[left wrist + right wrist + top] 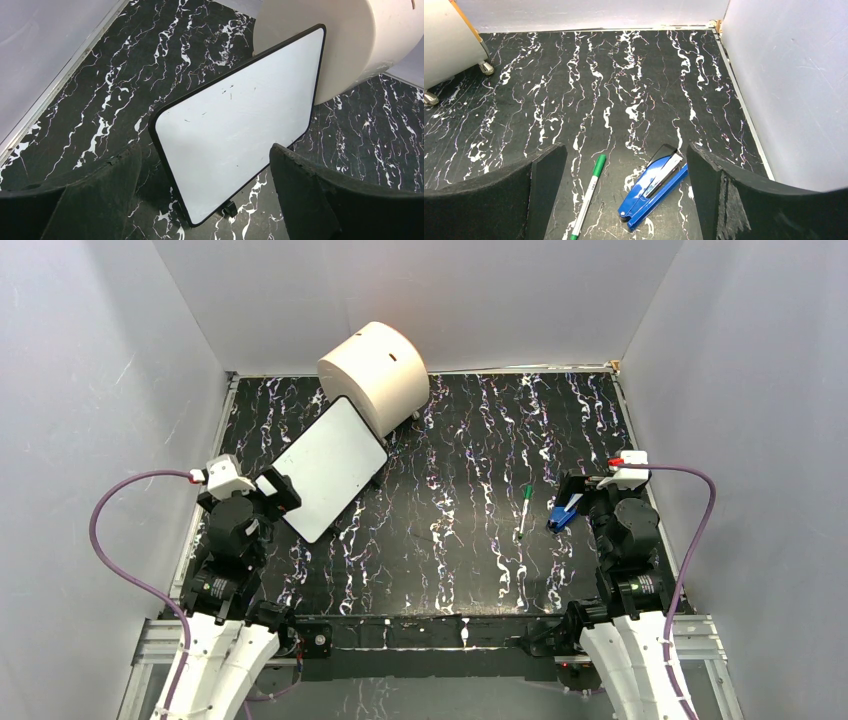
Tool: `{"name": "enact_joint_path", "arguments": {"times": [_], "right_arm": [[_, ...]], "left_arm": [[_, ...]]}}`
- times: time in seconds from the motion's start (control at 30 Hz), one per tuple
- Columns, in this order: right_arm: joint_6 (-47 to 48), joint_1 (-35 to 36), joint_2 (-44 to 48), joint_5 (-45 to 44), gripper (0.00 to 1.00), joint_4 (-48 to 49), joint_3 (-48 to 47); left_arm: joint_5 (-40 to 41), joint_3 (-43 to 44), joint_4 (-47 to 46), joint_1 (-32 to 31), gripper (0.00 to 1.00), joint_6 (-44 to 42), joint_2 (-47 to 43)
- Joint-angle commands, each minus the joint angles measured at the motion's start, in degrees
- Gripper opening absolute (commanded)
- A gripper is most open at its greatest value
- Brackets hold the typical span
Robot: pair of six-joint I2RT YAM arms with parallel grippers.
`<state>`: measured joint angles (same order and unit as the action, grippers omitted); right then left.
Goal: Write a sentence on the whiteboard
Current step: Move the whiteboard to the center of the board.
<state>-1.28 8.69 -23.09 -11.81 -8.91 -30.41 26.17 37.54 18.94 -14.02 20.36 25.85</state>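
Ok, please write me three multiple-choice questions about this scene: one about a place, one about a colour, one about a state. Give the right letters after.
1. Where is the marker?
A) lying on the table beside the stapler
B) leaning on the wall
C) under the stapler

2. What colour is the stapler?
A) red
B) blue
C) yellow

3. How does the face of the whiteboard look?
A) full of green writing
B) blank except for a few faint specks
C) covered by a cloth

Answers:
1 A: the right wrist view shows it flat on the table, next to the stapler.
2 B: its body is plainly blue.
3 B: the left wrist view shows no lettering.
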Motion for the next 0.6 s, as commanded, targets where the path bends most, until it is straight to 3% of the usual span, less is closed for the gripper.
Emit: {"name": "enact_joint_path", "arguments": {"times": [0.0,0.2,0.57], "right_arm": [[0.0,0.3,0.2,0.3,0.99,3.2,-0.5],[0.0,0.6,1.4,0.2,0.99,3.0,-0.4],[0.0,0.7,1.6,0.3,0.99,3.1,-0.3]], "left_arm": [[0.7,1.7,-0.1,0.5,0.96,-0.4,1.2],[0.5,2.9,0.9,0.5,0.96,1.9,3.8],[-8.5,3.1,4.2,0.6,0.94,7.0,5.8]]}}
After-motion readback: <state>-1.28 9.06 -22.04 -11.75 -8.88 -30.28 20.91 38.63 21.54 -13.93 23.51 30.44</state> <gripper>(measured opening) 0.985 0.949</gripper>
